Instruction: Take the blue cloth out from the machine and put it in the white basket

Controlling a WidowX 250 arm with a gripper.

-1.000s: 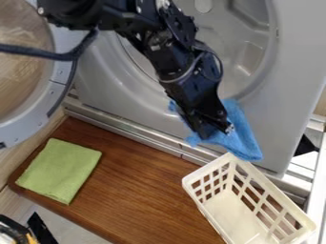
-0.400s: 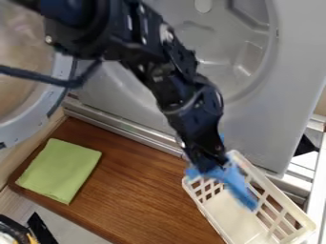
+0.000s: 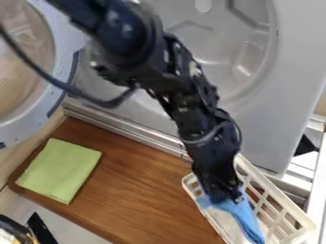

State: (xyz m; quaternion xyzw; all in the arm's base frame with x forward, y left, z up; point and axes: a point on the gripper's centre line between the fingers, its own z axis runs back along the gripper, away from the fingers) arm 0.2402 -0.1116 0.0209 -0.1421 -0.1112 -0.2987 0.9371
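My gripper (image 3: 225, 199) is over the upper-left part of the white basket (image 3: 278, 191), shut on the blue cloth (image 3: 242, 217). The cloth hangs from the fingertips toward the lower right, within the basket's outline. Whether it touches the basket floor I cannot tell. Behind the arm, the grey machine (image 3: 270, 128) has its round opening facing the camera. The gripper and forearm hide part of the basket's upper-left side.
A folded green cloth (image 3: 60, 170) lies on the left of the brown wooden board (image 3: 137, 196). The machine's round door (image 3: 58, 97) stands swung out at the upper left. A metal ledge (image 3: 124, 129) runs between machine and board.
The gripper has moved down and slightly right, away from the machine's lower rim to the basket, carrying the blue cloth. The basket and green cloth have stayed put.
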